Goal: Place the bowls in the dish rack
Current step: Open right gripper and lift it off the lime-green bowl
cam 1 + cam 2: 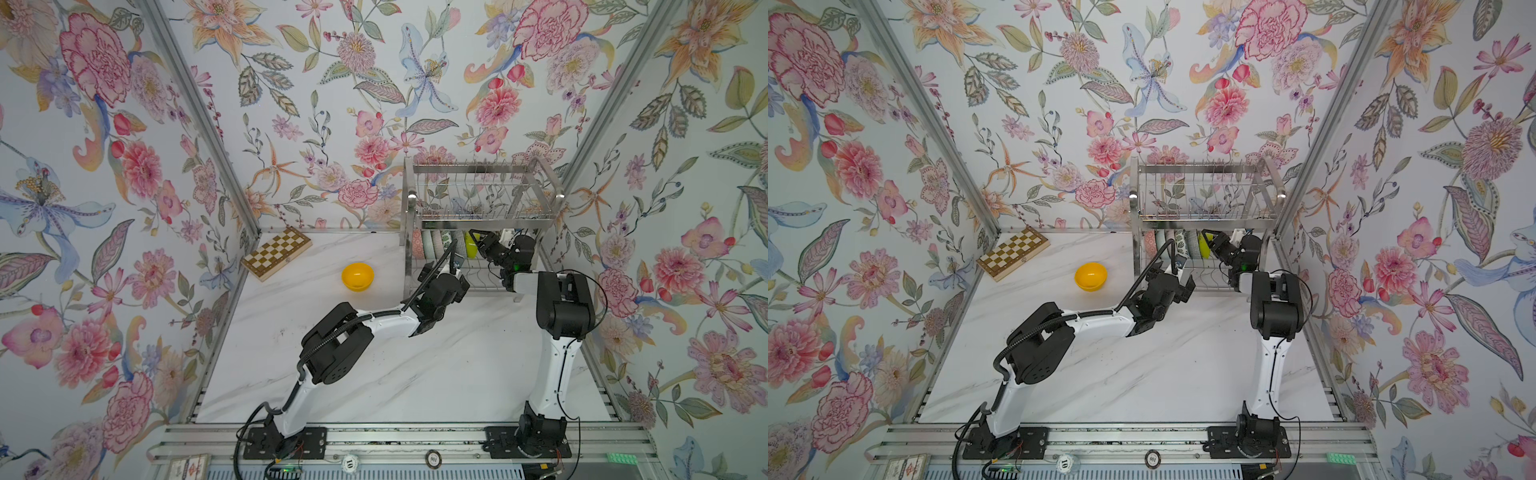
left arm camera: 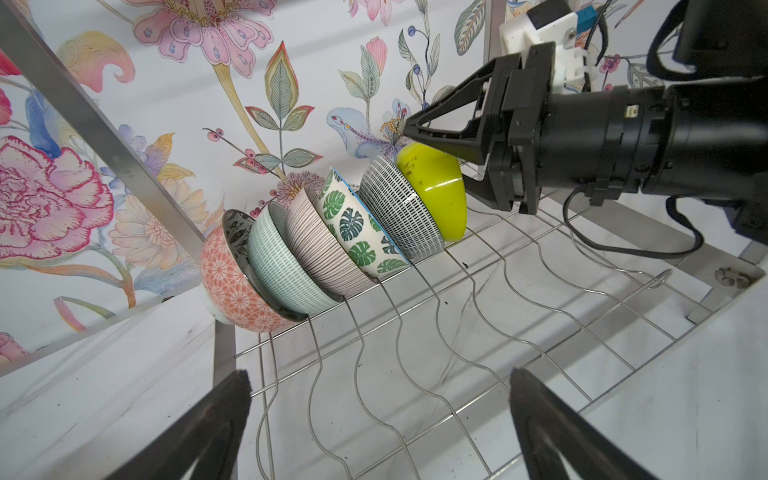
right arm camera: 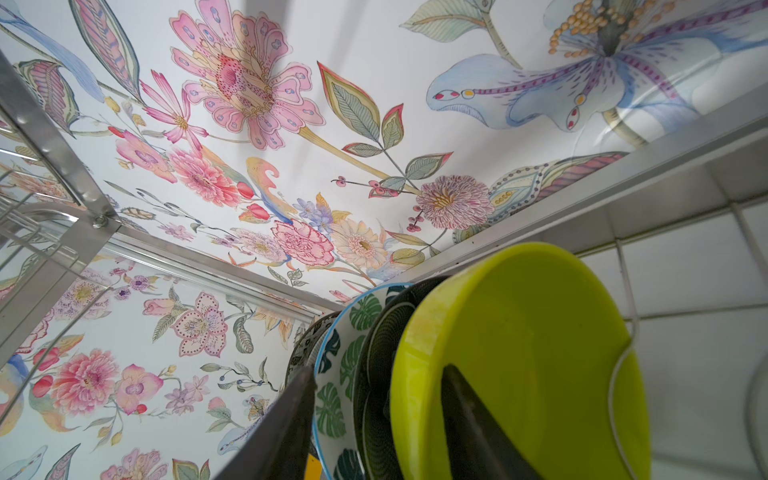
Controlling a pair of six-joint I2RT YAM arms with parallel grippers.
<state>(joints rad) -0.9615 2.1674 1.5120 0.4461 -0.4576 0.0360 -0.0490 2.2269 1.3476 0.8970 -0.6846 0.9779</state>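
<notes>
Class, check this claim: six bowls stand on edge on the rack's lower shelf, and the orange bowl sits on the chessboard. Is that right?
Not quite. The orange bowl is not on the chessboard; it sits on the white table, apart from the board, as both top views show. Six bowls do stand on edge on the rack's lower shelf.

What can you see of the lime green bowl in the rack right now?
The lime green bowl is plain, glossy and plastic-looking, with slight marks. It stands on edge on the lower shelf of the dish rack, last of six in the row. Its back leans on the black-and-white patterned bowl and its hollow faces the right gripper. That gripper's jaws stand apart across its rim, with one finger inside the hollow; whether it touches I cannot tell.
</notes>
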